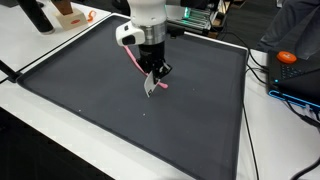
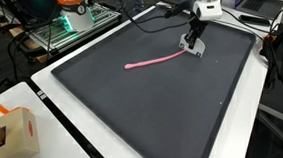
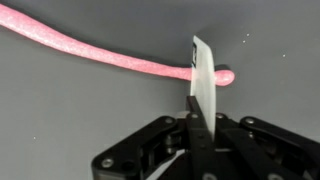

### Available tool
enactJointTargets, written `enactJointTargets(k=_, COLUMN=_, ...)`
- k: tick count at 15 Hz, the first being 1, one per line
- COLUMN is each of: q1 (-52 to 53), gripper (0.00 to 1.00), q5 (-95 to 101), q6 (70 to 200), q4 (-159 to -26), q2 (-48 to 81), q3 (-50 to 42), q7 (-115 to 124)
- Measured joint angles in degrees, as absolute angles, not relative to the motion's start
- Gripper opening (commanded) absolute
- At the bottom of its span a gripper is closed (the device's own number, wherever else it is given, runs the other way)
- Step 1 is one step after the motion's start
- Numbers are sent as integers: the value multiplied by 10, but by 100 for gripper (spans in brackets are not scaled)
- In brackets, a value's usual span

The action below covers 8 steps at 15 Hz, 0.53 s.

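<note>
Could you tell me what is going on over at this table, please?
A robot arm is working over a dark mat. Its jaws are shut on a thin white strip that points down at the mat. In the wrist view the strip's tip crosses the rounded end of a pink cord, which lies in a gentle curve on the mat. Whether the strip presses on the cord cannot be told.

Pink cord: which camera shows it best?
In an exterior view the pink cord shows at full length. The wrist view shows only one end, close up, behind the white strip in the claw. In an exterior view the claw hides part of the pink cord.
</note>
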<state>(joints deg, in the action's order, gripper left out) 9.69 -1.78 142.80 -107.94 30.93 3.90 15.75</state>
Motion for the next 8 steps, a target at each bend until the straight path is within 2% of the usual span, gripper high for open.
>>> enactJointTargets(k=8, q1=53, gripper=1, q5=-100, q6=1442, q4=-1101, q2=303, q3=64, q7=78)
